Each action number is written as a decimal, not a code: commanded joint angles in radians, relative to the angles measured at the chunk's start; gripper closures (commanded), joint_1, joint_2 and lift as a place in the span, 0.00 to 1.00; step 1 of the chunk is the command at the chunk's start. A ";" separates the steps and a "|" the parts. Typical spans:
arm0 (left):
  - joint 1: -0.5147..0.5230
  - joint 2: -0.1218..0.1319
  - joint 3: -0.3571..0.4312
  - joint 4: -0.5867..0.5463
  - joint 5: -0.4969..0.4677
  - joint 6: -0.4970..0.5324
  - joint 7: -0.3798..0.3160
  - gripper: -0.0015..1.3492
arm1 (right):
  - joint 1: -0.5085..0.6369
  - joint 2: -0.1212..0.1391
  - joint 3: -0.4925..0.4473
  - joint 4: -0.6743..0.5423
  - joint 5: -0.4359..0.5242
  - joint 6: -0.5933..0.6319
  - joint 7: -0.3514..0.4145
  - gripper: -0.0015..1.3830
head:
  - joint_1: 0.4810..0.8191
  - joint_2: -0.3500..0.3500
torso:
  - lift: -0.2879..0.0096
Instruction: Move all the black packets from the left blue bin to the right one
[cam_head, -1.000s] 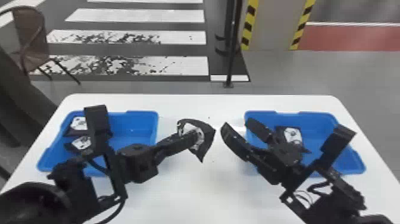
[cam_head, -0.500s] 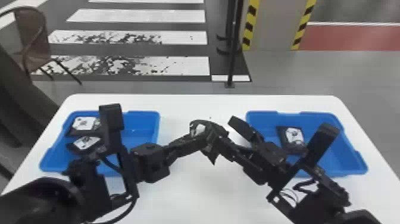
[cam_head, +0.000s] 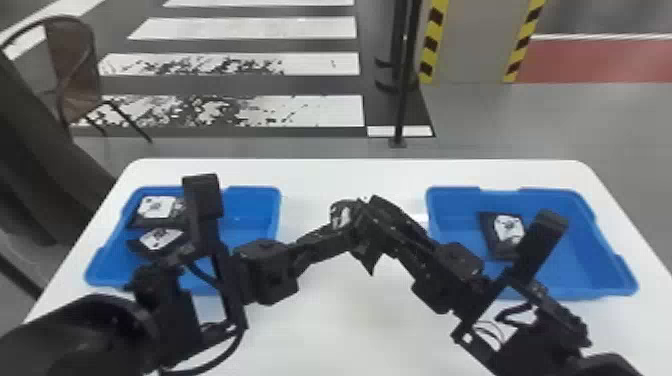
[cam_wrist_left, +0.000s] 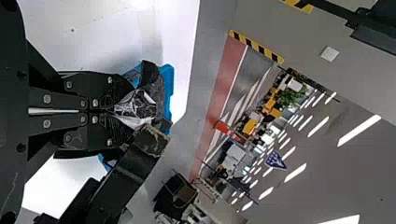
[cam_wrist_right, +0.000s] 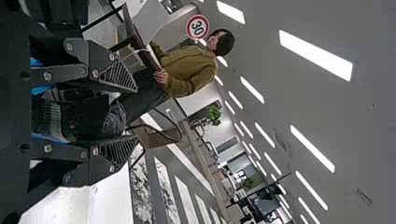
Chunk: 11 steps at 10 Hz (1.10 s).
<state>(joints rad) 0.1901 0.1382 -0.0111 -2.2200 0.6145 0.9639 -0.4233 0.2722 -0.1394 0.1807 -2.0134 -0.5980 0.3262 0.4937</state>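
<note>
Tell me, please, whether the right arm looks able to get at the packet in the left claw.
Probably yes: the right claw is open right at the packet, though the left claw, shut on it, sits close and could get in the way.

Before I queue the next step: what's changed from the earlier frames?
The left gripper carried its packet rightward. The right gripper came left to meet it, its fingers now closer together but still apart, either side of the packet. Unchanged: two packets in the left bin, one packet in the right bin.
</note>
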 joint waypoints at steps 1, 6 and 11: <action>-0.001 0.000 -0.001 0.000 0.004 -0.007 0.000 0.89 | 0.000 0.000 0.001 0.002 -0.002 0.000 0.002 0.92 | 0.63 0.54 | 0.50; 0.041 -0.005 0.013 0.000 0.068 -0.019 0.020 0.11 | -0.012 0.001 -0.053 0.004 -0.020 -0.002 0.006 0.92 | 0.63 0.53 | 0.50; 0.210 -0.031 0.147 -0.091 0.091 -0.051 0.020 0.10 | -0.130 -0.017 -0.261 0.206 0.111 -0.039 -0.030 0.92 | 0.63 0.39 | 0.50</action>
<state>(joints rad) 0.3752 0.1131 0.1113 -2.2925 0.7055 0.9117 -0.4034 0.1640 -0.1506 -0.0628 -1.8592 -0.5039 0.3039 0.4656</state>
